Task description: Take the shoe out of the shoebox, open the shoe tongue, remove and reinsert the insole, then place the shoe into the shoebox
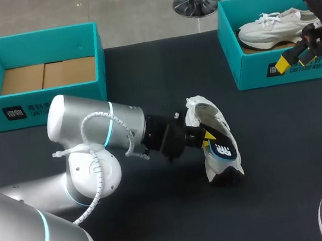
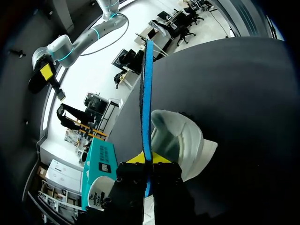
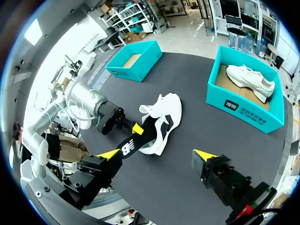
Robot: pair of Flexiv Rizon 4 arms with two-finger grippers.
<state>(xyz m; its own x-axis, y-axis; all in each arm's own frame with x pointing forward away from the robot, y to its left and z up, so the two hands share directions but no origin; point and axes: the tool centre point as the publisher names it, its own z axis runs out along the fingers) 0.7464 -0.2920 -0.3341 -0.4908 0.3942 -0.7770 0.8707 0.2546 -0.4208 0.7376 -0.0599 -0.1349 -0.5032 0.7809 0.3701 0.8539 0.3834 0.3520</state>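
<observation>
Insole (image 1: 222,149) is being pinched by left gripper (image 1: 207,136) at white shoe (image 1: 200,108); right gripper (image 1: 292,62) is being held, jaws apart, by shoebox (image 1: 250,75).

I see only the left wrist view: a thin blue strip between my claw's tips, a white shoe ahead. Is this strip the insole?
Observer: Yes, it is the insole: the head view shows its broad face with a white logo, held by the left claw at the shoe.
Operator: Is the right claw busy?
Observer: No, the right claw is open, nothing in it, near the right shoebox.
Operator: What is inside that box?
Observer: It holds another white shoe.
</observation>
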